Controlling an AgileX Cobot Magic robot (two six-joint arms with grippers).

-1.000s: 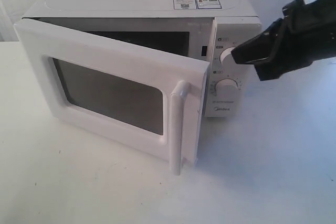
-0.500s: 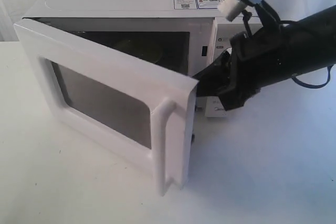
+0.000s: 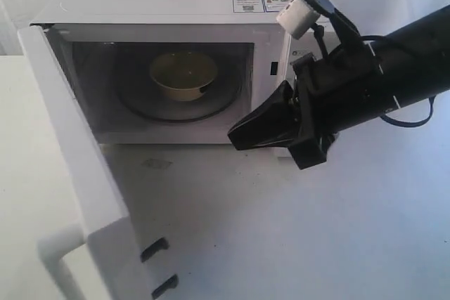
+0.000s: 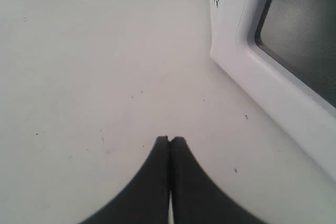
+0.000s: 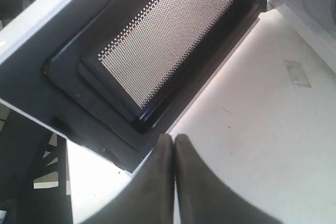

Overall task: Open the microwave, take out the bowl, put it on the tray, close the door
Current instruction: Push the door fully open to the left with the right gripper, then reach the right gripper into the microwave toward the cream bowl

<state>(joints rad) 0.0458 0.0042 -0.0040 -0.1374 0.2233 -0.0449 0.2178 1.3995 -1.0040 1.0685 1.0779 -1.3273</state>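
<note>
Looking like only step one's done: white windowed door (image 3: 77, 173) wide open lower left, small cream round bowl (image 3: 184, 75) inside the white boxy microwave (image 3: 176, 5) upper middle, black left pincer (image 4: 169, 141) and black right pincer (image 3: 235, 138) clenched empty.

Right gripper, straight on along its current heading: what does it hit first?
Probably the door. In the right wrist view the shut right gripper points at the door's inner face, near the edge of its dark frame. How far off it is cannot be told.

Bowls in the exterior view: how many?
1. The bowl sits on the turntable inside the open microwave. The right gripper covers the cavity's lower right corner, so something small could hide there.
</note>
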